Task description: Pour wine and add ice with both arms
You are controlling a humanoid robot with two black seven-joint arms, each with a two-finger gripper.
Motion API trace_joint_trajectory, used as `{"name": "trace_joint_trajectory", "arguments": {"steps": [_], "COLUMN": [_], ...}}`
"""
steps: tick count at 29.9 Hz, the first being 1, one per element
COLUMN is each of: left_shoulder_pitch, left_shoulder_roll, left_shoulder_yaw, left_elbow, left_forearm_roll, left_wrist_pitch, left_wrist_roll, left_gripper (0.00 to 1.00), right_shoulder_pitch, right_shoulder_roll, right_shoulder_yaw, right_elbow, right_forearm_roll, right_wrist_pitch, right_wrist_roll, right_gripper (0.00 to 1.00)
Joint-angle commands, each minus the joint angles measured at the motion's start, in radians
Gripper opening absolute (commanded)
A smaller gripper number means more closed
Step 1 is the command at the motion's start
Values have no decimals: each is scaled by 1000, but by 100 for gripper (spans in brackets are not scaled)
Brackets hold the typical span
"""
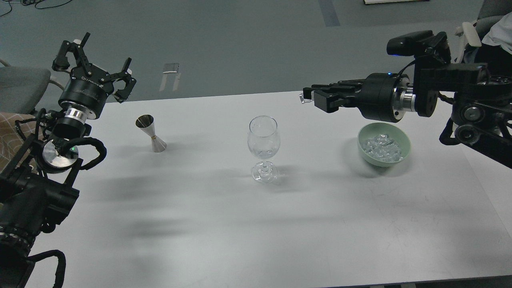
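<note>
A clear wine glass (263, 144) stands upright mid-table. A green bowl (384, 159) at the right holds a heap of ice (382, 147). My right gripper (307, 97) is shut on a small clear ice cube (303, 99) and hovers above the table, right of and above the glass's rim. A steel jigger (151, 133) stands left of the glass. My left gripper (94, 62) is open and empty, raised beyond the table's far left edge.
The white table (256, 224) reaches to its front edge. A grey chair (22, 86) is at the far left. Clothes lie on a chair (492, 36) at the far right behind my right arm.
</note>
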Motion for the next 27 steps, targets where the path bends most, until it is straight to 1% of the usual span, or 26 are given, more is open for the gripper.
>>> {"name": "trace_joint_trajectory", "arguments": {"steps": [1, 10, 15, 20, 24, 27], "left_shoulder_pitch": [0, 2, 11, 17, 17, 17], "left_shoulder_roll": [2, 3, 5, 5, 5, 3], "left_shoulder_yaw": [0, 0, -11, -20, -20, -20], "left_elbow": [0, 1, 1, 1, 1, 1], "left_forearm_roll": [0, 0, -5, -5, -5, -5], "left_wrist_pitch": [0, 0, 0, 0, 0, 0], "left_wrist_roll": [0, 0, 0, 0, 0, 0], "left_gripper": [98, 98, 98, 98, 98, 98], "right_shoulder_pitch": [8, 17, 6, 5, 1, 8], "right_shoulder_roll": [23, 121, 213, 253, 261, 276], "right_shoulder_yaw": [4, 0, -8, -9, -13, -46], "right_elbow": [15, 6, -29, -62, -76, -89], "right_forearm_roll": [0, -5, -12, -14, -15, -20], "right_wrist_pitch": [-1, 1, 1, 1, 3, 3], "right_wrist_roll": [0, -31, -58, -60, -60, -60], "right_gripper": [25, 25, 25, 25, 26, 26]}}
